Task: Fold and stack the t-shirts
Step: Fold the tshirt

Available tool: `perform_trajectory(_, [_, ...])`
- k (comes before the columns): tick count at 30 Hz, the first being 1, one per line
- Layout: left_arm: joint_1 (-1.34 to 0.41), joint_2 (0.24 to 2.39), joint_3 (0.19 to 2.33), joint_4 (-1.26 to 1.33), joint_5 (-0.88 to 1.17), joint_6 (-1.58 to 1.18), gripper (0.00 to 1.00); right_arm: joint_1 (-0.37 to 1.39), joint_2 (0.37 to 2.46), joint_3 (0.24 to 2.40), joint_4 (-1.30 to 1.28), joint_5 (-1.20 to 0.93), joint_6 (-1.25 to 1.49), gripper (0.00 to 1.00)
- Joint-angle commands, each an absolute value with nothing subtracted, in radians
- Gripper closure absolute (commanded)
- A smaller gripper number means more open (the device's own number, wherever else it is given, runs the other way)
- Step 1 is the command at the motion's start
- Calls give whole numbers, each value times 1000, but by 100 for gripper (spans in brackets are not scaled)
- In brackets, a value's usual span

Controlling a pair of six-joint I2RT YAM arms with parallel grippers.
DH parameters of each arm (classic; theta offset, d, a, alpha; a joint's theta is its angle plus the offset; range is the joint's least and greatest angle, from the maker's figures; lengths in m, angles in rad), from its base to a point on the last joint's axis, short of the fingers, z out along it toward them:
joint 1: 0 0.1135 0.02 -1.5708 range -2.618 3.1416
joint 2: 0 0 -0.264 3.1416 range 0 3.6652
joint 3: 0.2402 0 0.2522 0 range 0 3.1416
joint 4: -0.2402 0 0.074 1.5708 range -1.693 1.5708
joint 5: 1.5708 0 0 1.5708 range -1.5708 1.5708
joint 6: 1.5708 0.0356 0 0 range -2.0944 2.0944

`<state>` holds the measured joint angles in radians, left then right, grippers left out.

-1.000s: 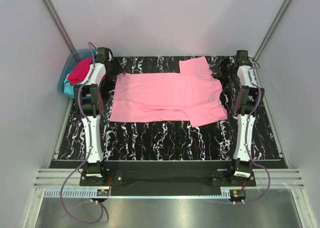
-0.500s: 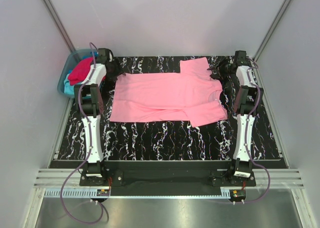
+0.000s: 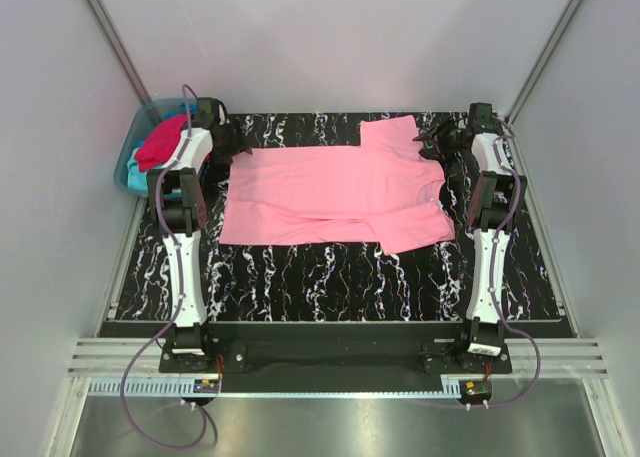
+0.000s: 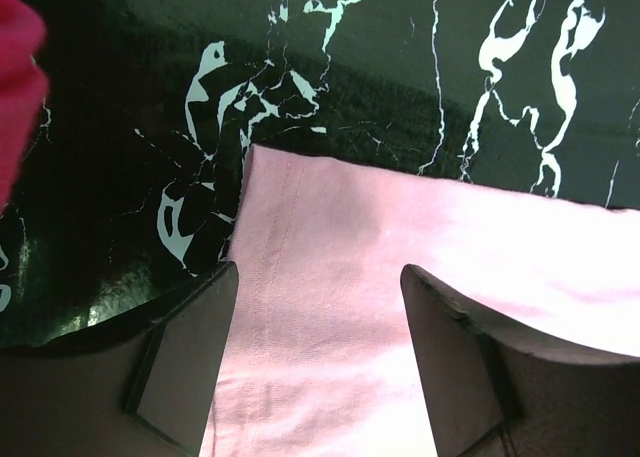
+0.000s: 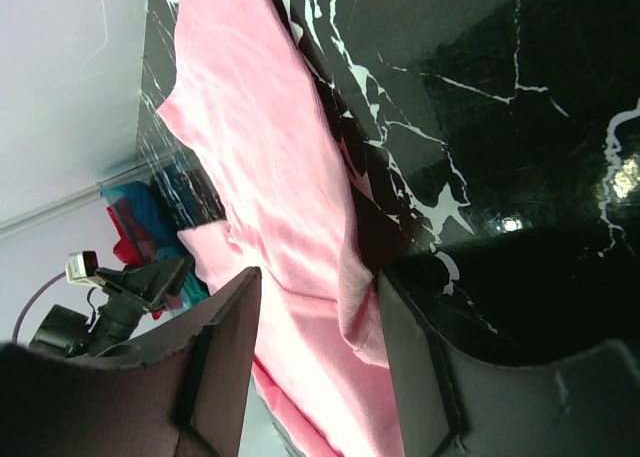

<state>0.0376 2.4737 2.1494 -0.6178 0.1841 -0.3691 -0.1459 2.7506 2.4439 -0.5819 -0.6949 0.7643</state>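
Note:
A light pink t-shirt (image 3: 335, 189) lies spread flat on the black marbled table (image 3: 330, 277). My left gripper (image 3: 228, 142) hovers at its back left corner. In the left wrist view the left gripper (image 4: 318, 275) stands open over the hemmed corner of the pink t-shirt (image 4: 450, 237). My right gripper (image 3: 432, 140) is at the shirt's back right, by the sleeve. In the right wrist view the right gripper (image 5: 318, 282) is open, with a rolled edge of the pink t-shirt (image 5: 290, 177) between its fingers. A crimson t-shirt (image 3: 160, 142) and a turquoise one (image 3: 135, 177) lie in the tub.
A translucent blue-green tub (image 3: 142, 117) stands off the table's back left corner, close behind the left arm. White walls close in the back and both sides. A red cloth edge (image 4: 15, 87) shows at the far left of the left wrist view.
My right gripper is still at the shirt's back right sleeve area. The left jaws have spread a little wider. The shirt lies as before.

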Motion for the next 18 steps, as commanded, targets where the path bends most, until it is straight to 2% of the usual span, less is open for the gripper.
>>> perform_trajectory(1, [81, 2430, 2152, -687, 108, -333, 25, -133, 2752, 2416, -615, -666, 746, 42])
perform_trajectory(13, [89, 2418, 2197, -647, 204, -328, 25, -130, 2758, 2408, -609, -675, 742, 43])
perform_trajectory(18, [87, 2418, 2206, -647, 181, -319, 25, -130, 2766, 2414, -609, -680, 739, 43])
